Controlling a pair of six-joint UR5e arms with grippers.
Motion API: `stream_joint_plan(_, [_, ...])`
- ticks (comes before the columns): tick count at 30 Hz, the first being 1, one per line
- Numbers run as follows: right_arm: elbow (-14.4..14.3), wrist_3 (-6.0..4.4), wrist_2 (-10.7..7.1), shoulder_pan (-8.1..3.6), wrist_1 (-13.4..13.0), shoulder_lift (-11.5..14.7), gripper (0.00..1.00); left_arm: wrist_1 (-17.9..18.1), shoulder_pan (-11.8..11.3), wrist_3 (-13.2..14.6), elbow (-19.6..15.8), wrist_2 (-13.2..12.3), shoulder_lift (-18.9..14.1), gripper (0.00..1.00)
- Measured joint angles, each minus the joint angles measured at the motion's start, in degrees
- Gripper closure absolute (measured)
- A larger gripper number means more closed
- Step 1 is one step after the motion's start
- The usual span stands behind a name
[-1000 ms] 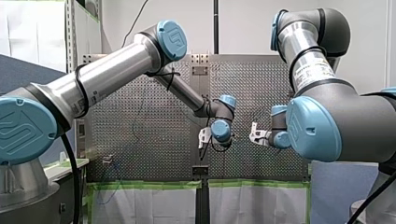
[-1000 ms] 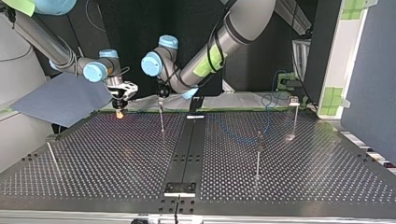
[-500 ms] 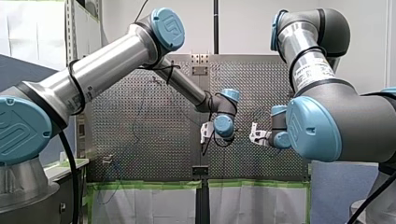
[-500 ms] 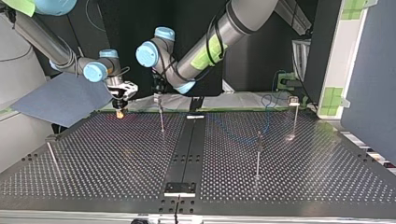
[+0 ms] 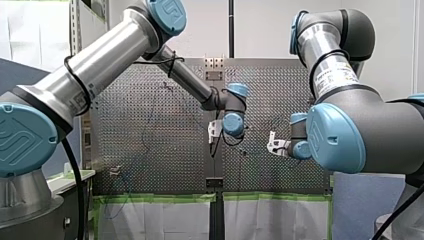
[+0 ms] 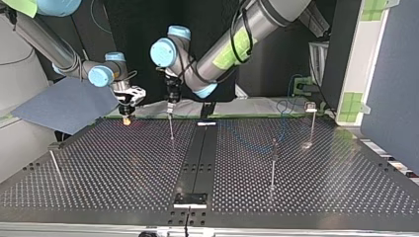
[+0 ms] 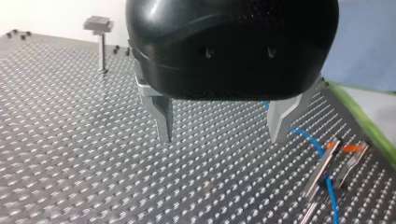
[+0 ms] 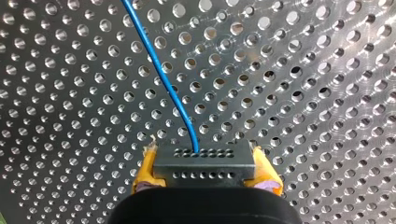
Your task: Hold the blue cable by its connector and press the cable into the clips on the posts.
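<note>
Right gripper [image 8: 205,171] clenches thin blue cable [image 8: 163,79] by its dark perforated connector [image 8: 204,161]; left gripper [image 7: 222,126] gapes empty. Routing step, seemingly: next, press cable into a clip-topped metal post [image 6: 272,168].

My left arm [image 5: 100,65], a silver tube with sky-blue joint caps [image 5: 167,12], carries black cable loops [image 5: 75,82] and green tape bands [image 6: 236,44]. My right arm [image 5: 370,117] is dark grey and silver, with a printed label [image 5: 336,75]. My left gripper [image 7: 221,137]: rounded black housing, grey metal fingers [image 7: 161,112]; my right gripper [image 8: 205,170]: yellow pads [image 8: 145,170].

Blue cable [image 8: 194,140], dark connector [image 8: 204,163], perhaps clipped
</note>
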State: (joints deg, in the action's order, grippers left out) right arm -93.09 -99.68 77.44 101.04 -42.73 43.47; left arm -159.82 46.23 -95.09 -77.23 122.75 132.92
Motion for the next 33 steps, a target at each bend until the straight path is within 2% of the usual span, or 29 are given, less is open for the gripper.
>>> stream_joint_plan(9, [-0.03,-0.02,0.0,0.01,-0.05,0.0,1.0,-1.31,0.5,-1.82,-4.5,3.06,-4.48,0.0])
stream_joint_plan(15, [0.0,-0.03,0.04,0.0,-0.2,0.0,1.0,-2.64,1.15,-2.33,-7.47,3.55,-7.46,0.0])
stream_joint_plan(20, [0.0,-0.04,0.04,0.01,-0.21,0.0,1.0,-4.69,1.45,-3.05,-10.24,4.14,-10.23,0.0])
stream_joint_plan(28, [0.02,-0.04,0.06,0.01,-0.13,0.0,1.0,-7.59,1.84,-4.65,-13.92,6.71,-13.91,0.0])
stream_joint_plan(33, [0.01,-0.02,0.03,0.0,-0.08,0.0,1.0,-6.68,2.29,-4.14,-16.65,8.49,-16.64,0.0])
